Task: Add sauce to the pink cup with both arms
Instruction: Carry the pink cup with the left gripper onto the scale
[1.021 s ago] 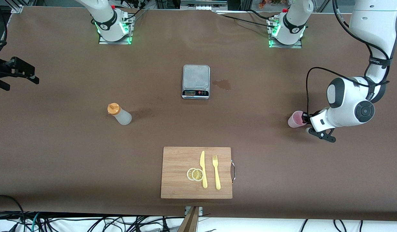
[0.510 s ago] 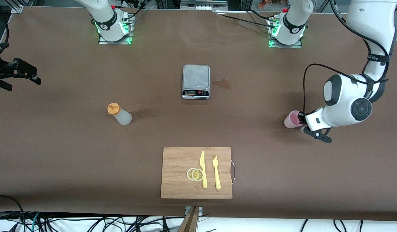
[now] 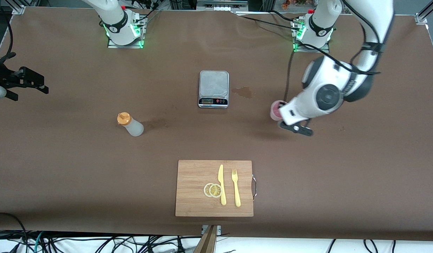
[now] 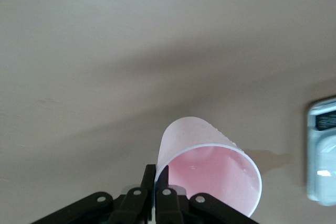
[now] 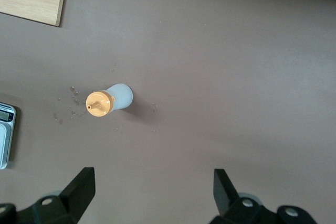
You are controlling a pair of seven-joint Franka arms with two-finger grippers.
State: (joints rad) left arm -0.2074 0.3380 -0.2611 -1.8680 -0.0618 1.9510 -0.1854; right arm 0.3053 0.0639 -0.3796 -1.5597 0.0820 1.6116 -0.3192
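Observation:
The pink cup (image 3: pixel 277 108) hangs in the air over bare table near a wet stain (image 3: pixel 242 92), with my left gripper (image 3: pixel 281 114) shut on its rim. In the left wrist view the cup (image 4: pixel 210 163) is tilted, its mouth toward the camera, and one wall is pinched in the left gripper (image 4: pixel 156 176). The sauce bottle (image 3: pixel 130 124) with its orange cap stands upright toward the right arm's end of the table. My right gripper (image 3: pixel 28 92) hovers open near that end's table edge. In the right wrist view the bottle (image 5: pixel 108 100) lies ahead of the open right gripper (image 5: pixel 155 183).
A kitchen scale (image 3: pixel 213 88) sits mid-table, also visible in the left wrist view (image 4: pixel 323 153). A wooden cutting board (image 3: pixel 191 189) with a yellow knife (image 3: pixel 221 184), fork (image 3: pixel 235 188) and lemon slices (image 3: pixel 212 190) lies nearer the front camera.
The left arm has carried the pink cup from the left arm's end of the table toward the scale. The right gripper has drifted slightly and stays open.

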